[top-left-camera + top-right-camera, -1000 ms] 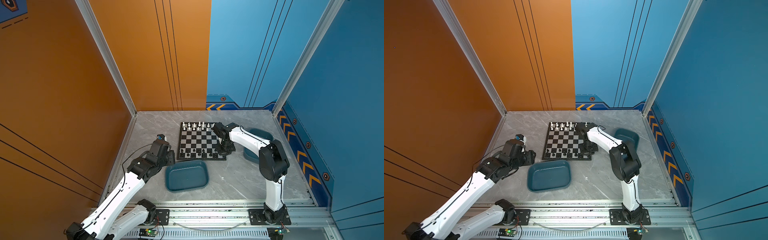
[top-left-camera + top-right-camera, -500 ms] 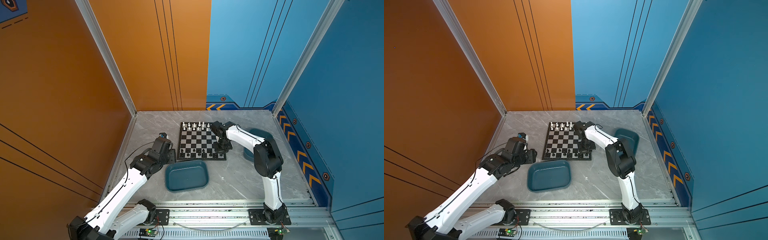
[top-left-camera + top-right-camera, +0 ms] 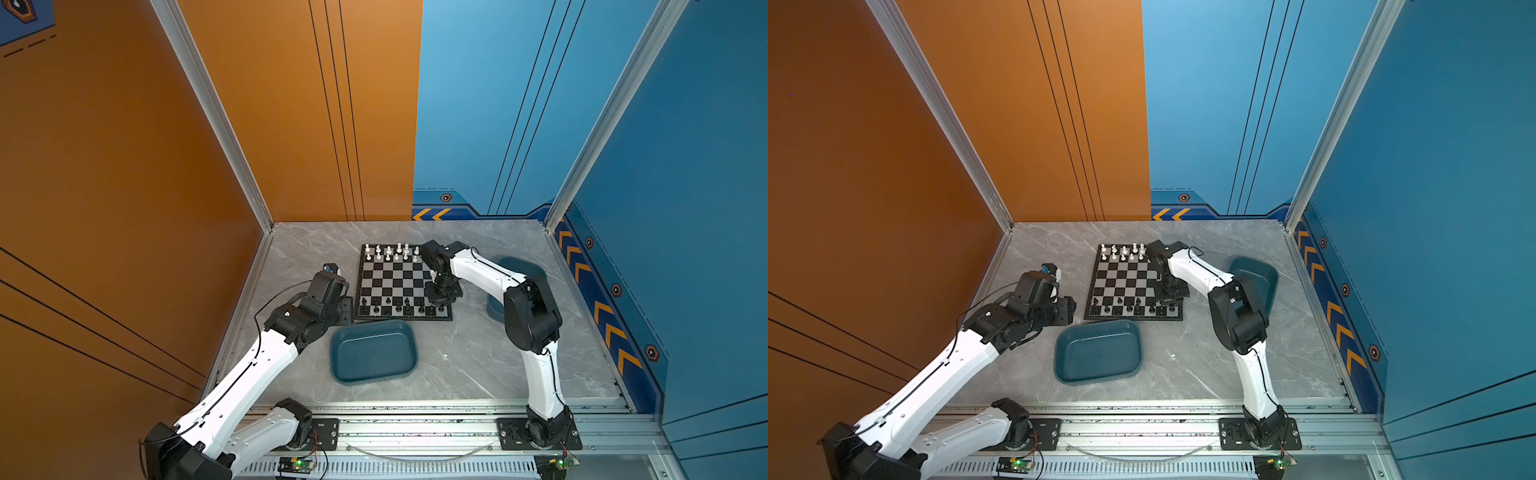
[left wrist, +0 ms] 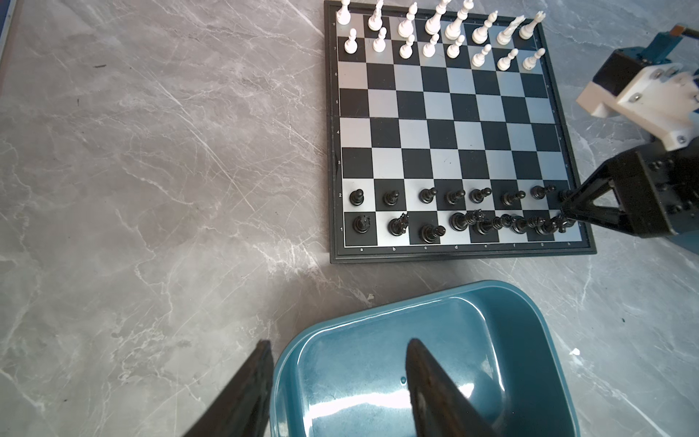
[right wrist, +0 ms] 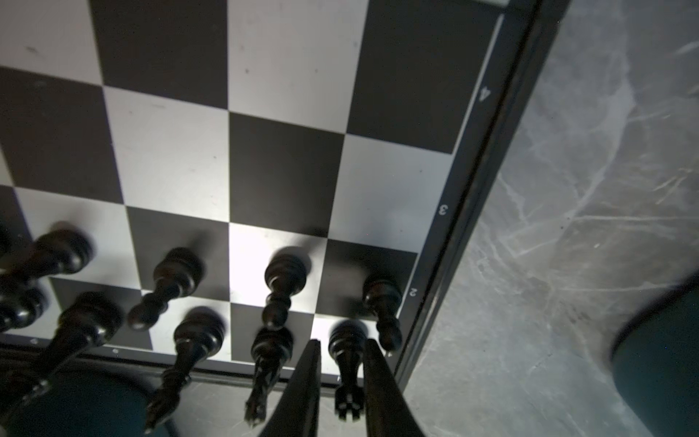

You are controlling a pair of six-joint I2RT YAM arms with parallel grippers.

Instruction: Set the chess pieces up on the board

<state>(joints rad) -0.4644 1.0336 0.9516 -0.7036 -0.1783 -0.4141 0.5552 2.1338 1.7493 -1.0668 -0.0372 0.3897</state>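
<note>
Now | step: seating black rook [image 5: 346, 361] on board [image 3: 395, 282], lower-right corner square in both top views | right fingers [image 5: 307, 378]: barely parted astride it, grip slack | left fingers [image 4: 435, 397]: wide, empty, near teal tray [image 4: 548, 340] | next: likely straight lift clear of neighbouring pawn [image 5: 382, 299]

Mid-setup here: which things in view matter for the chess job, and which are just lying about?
Job: the board; white pieces, far rows; black pieces, near rows; corner black rook, straddled by the right gripper.
Lying about: near teal tray, empty; far teal tray, partly behind the right arm.
</note>
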